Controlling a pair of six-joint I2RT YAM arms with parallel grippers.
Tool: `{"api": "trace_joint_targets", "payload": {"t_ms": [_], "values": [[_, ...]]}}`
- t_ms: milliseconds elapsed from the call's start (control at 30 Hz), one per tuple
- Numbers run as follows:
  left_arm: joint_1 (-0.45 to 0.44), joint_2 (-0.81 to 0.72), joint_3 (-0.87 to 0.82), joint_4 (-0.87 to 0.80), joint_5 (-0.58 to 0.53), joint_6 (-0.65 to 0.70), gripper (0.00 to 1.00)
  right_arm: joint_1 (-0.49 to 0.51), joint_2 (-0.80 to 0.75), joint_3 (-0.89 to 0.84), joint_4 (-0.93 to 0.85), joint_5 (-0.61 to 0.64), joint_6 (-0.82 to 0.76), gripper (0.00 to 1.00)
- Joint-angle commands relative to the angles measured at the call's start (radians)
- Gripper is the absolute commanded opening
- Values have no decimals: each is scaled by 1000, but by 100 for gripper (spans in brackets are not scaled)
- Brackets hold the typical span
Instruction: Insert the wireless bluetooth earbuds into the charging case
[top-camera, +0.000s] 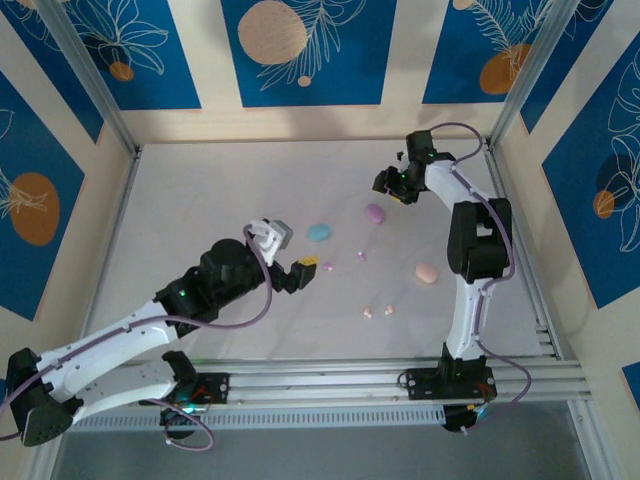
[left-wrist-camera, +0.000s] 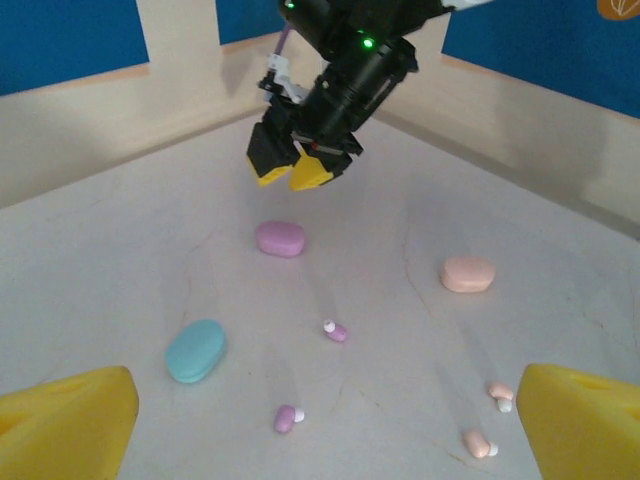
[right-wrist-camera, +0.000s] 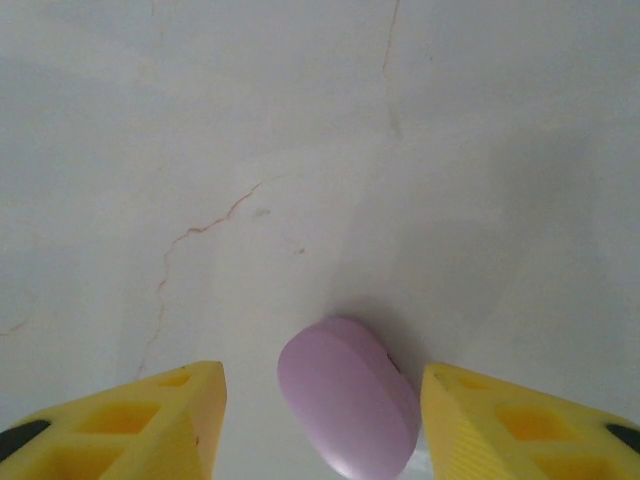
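Between right fingers (right-wrist-camera: 140, 425), lilac case (right-wrist-camera: 348, 410), untouched; bare table (right-wrist-camera: 300, 150) beyond.

The left arm (top-camera: 130, 335) swings out left of its base and reaches back to the right, held high, and the left fingers (left-wrist-camera: 70, 425) stand spread wide. The right arm (top-camera: 470, 250) rises upright and bends at the elbow, wrist tipped down. The right fingers (right-wrist-camera: 130, 420) point at the surface (right-wrist-camera: 300, 150), partly spread.
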Motion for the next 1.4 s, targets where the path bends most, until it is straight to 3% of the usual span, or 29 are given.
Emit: {"api": "trace_joint_targets", "payload": {"t_ms": [0, 267, 567, 1067, 1367], "values": [[5, 5, 34, -35, 34, -19, 97, 4, 52, 55, -85, -50, -69, 56], [11, -8, 36, -52, 24, -19, 99, 3, 135, 138, -152, -156, -160, 56], [14, -1, 37, -39, 30, -22, 99, 33, 155, 125, -177, -143, -184, 57], [16, -5, 37, -36, 32, -28, 100, 132, 145, 116, -218, 189, -274, 57], [17, -7, 36, -39, 29, -36, 100, 156, 162, 121, -222, 226, -307, 52]]}}
